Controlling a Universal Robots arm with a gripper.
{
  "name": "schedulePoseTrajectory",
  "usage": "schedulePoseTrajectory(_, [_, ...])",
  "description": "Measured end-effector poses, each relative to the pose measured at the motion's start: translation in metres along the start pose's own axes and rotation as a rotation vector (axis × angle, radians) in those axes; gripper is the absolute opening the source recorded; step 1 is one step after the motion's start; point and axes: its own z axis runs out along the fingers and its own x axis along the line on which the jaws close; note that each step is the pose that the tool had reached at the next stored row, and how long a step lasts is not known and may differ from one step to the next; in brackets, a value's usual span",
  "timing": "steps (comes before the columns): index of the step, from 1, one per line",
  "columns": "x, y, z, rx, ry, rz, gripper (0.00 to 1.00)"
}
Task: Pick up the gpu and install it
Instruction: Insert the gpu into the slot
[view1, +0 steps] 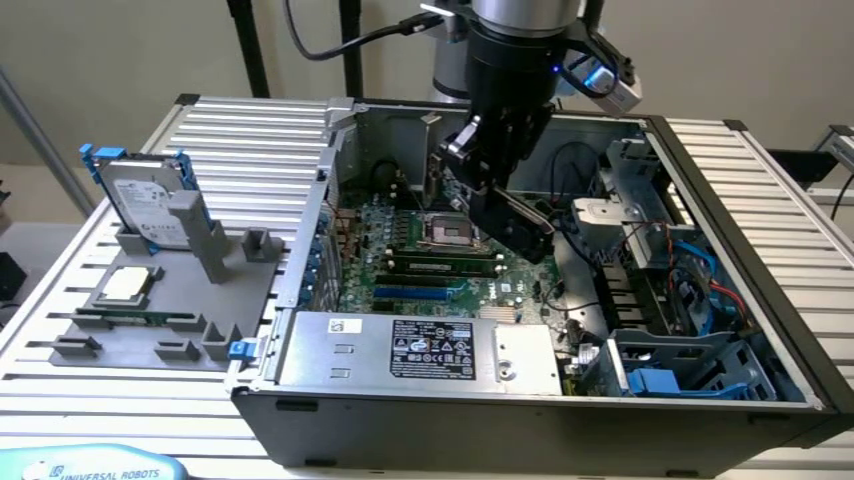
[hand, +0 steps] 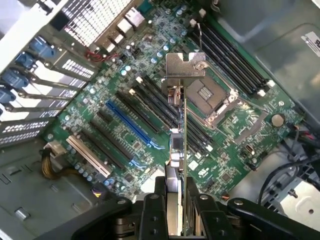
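— Hanging over the open case (view1: 747, 200), the gripper (view1: 483, 185) has its jaws clamped tight on the gpu (view1: 523, 232)!

— Where exactly is the gpu right now?

— In the exterior view it's over the motherboard (view1: 400, 280), just at three o'clock of the socket (view1: 447, 232). It's tilted, dark face showing, with its low end pointing toward five o'clock. Whether that low corner touches the motherboard, I can't tell.

— And from the wrist?

— Edge-on! The gpu (hand: 184, 145) runs straight away from the gripper (hand: 182, 205), with the fingers (hand: 202, 220) pressed against its two faces and the silver bracket (hand: 186, 67) at the far end. Beneath it lie the motherboard (hand: 100, 100), the socket (hand: 210, 95) and the blue slot (hand: 129, 125). It's not yet seated in a slot.

— Anything off to the side?

— Exterior view again. At nine o'clock of the case, on the table (view1: 240, 130), a grey holder (view1: 134, 350) carries the hard drive (view1: 140, 205) standing upright. The processor chip (view1: 127, 283) lies flat at the drive's six o'clock. Inside the case, at six o'clock, sits the power supply (view1: 427, 350).
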Motion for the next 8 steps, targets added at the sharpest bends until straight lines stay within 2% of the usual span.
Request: schedulePoseTrajectory(8, [0.0001, 0.0001, 0.0081, -0.0022, -0.0016, -0.145, 0.27])
